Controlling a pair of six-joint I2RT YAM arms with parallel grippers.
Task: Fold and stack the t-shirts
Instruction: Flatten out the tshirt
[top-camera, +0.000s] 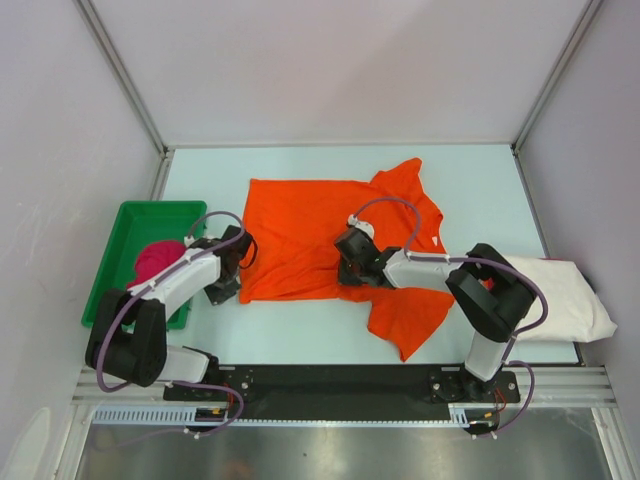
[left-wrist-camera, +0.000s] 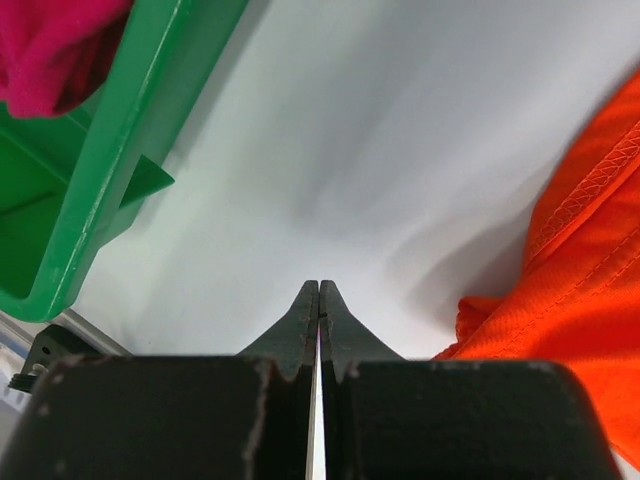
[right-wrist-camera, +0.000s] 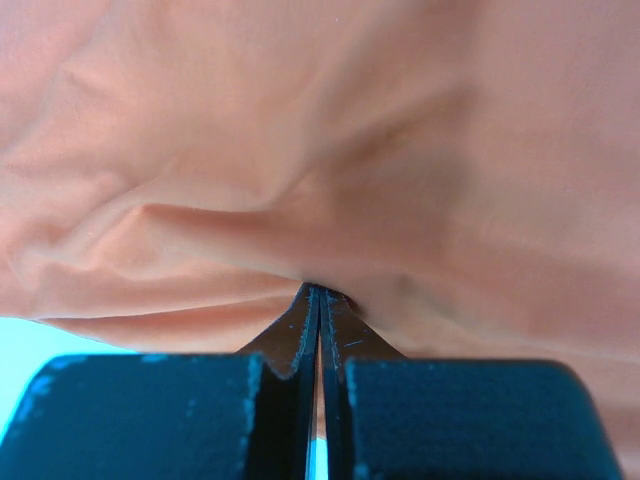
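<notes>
1. The green tray (top-camera: 140, 228) sits at the left edge of the table (top-camera: 480, 170), with the pink shirt (top-camera: 157, 259) bunched inside it.
2. The left gripper (left-wrist-camera: 319, 296) is over bare table between the tray and the orange shirt (top-camera: 300, 235). Its jaws are pressed together and hold nothing.
3. The orange shirt lies spread at the centre.
4. The right gripper (right-wrist-camera: 320, 296) has its jaws shut and empty, against the orange shirt.
5. The white shirt (top-camera: 560, 285) lies at the right edge.

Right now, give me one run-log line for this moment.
left gripper shut, empty | right gripper shut, empty, at orange t-shirt | pink t-shirt in green tray | off-white t-shirt far right
</notes>
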